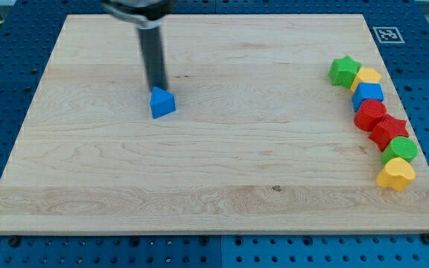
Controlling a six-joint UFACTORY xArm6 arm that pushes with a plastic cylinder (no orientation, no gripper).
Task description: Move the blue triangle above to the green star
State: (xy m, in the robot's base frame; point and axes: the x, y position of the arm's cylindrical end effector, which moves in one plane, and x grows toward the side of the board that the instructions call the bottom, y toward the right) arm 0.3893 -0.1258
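tip: my tip (157, 88) touching the top edge of the blue triangle (162, 103), which sits just below-right of it
claw: none on this rig, only a bare rod; nothing held
target: green star (343, 71) far to the tip's right, at the top of the block column
handling: likely light, rigid, slides easily on the desk (214, 186); may spin if pushed off-centre
contact: on its top edge, by the top corner
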